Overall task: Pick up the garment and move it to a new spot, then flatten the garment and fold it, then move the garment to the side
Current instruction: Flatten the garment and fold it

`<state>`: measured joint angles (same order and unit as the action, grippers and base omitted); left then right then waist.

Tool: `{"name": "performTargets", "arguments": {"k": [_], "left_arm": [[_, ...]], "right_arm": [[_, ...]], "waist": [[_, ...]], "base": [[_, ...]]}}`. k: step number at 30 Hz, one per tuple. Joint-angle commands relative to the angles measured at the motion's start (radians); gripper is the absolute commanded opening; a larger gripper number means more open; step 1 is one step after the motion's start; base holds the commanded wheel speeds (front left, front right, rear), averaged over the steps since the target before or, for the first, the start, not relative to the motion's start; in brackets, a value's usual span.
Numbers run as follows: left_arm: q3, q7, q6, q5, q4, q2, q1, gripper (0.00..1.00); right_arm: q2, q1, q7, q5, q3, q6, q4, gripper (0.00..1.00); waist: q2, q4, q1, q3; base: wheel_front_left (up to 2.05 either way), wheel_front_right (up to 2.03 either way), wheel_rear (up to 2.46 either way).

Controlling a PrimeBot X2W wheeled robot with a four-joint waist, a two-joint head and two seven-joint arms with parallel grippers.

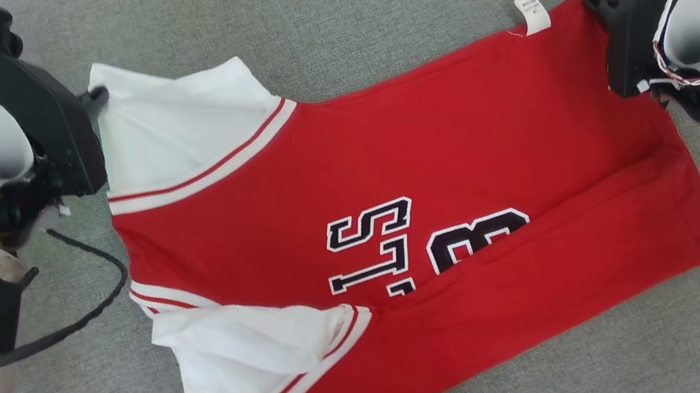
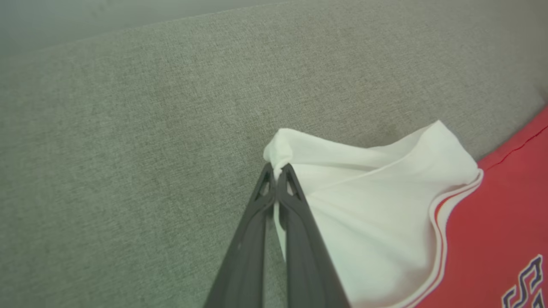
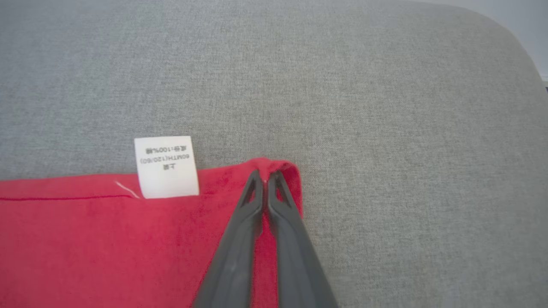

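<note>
The garment (image 1: 430, 161) is a red jersey with white sleeves, white-and-red trim and dark block lettering, spread on grey fabric with its near edge folded up over the lettering. My left gripper (image 1: 96, 97) is shut on the tip of the far white sleeve (image 2: 364, 188); the left wrist view shows white cloth pinched between the fingertips (image 2: 276, 171). My right gripper (image 1: 595, 3) is shut on the garment's far red corner (image 3: 282, 169), beside a white care label (image 3: 166, 166).
Grey upholstered surface (image 1: 359, 0) lies all around the garment. A black cable (image 1: 87, 300) loops off my left forearm beside the garment's left edge. The surface's rounded edge (image 3: 520, 47) shows at the upper right of the right wrist view.
</note>
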<state>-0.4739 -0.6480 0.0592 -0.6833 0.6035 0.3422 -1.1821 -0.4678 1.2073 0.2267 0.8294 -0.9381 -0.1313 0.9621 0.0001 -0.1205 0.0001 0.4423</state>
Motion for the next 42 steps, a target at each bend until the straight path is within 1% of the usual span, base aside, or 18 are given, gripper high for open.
{"name": "performTargets", "arguments": {"k": [1,7,12,15,17,22,26,28,29,32,36,42], "left_arm": [[0.000,0.017,0.001,0.013,-0.006,0.015,-0.019,0.00],[0.002,0.060,0.010,0.023,-0.009,0.021,-0.040,0.00],[0.008,0.115,0.017,0.028,-0.006,0.024,-0.061,0.00],[0.017,0.145,0.025,0.016,-0.002,0.022,-0.068,0.00],[0.019,0.153,0.029,0.007,0.002,0.022,-0.063,0.00],[0.023,0.142,0.039,-0.026,-0.023,0.028,-0.009,0.00],[0.036,0.139,0.042,-0.061,-0.098,0.047,0.059,0.00],[0.046,0.134,0.033,-0.076,-0.152,0.058,0.103,0.00],[0.056,0.129,0.024,-0.095,-0.216,0.072,0.152,0.00],[0.064,0.112,-0.002,-0.123,-0.329,0.091,0.239,0.00],[0.073,0.085,-0.052,-0.138,-0.487,0.116,0.351,0.00],[0.083,0.053,-0.121,-0.165,-0.699,0.144,0.491,0.00]], "right_arm": [[-0.004,0.025,-0.016,0.011,-0.007,0.001,0.001,0.00],[-0.010,0.048,-0.076,0.029,-0.010,0.001,0.017,0.00],[-0.023,0.073,-0.176,0.040,-0.006,0.001,0.035,0.00],[-0.027,0.074,-0.219,0.074,0.002,0.001,0.030,0.00],[-0.033,0.061,-0.228,0.104,0.006,0.001,0.018,0.00],[-0.065,0.018,-0.203,0.187,-0.012,0.001,-0.033,0.00],[-0.108,-0.029,-0.187,0.249,-0.032,0.001,-0.088,0.00],[-0.129,-0.053,-0.178,0.278,-0.041,0.001,-0.114,0.00],[-0.152,-0.075,-0.174,0.305,-0.049,0.001,-0.139,0.00],[-0.187,-0.110,-0.166,0.336,-0.067,0.001,-0.172,0.00],[-0.226,-0.146,-0.158,0.367,-0.087,0.001,-0.210,0.00],[-0.265,-0.190,-0.140,0.402,-0.110,0.001,-0.251,0.00]], "waist": [[-0.0001,0.000,-0.0001,0.000],[-0.0001,0.003,-0.0001,0.002],[-0.0001,0.013,-0.0001,0.003],[-0.0001,0.019,-0.0001,0.002],[-0.0001,0.024,-0.0001,-0.001],[-0.0001,0.035,-0.0001,-0.015],[-0.0001,0.044,-0.0001,-0.030],[-0.0001,0.049,-0.0001,-0.040],[-0.0001,0.054,-0.0001,-0.050],[-0.0001,0.062,-0.0001,-0.068],[-0.0001,0.071,-0.0001,-0.088],[-0.0001,0.077,-0.0001,-0.105]], "base": [[0.00,0.00,0.00],[0.00,0.00,0.00],[0.00,0.00,0.00],[0.00,0.00,0.00],[0.00,0.00,0.00],[0.00,0.00,0.00],[0.00,0.00,0.00],[0.00,0.00,0.00],[0.00,0.00,0.00],[0.00,0.00,0.00],[0.00,0.00,0.00],[0.00,0.00,0.00]]}}
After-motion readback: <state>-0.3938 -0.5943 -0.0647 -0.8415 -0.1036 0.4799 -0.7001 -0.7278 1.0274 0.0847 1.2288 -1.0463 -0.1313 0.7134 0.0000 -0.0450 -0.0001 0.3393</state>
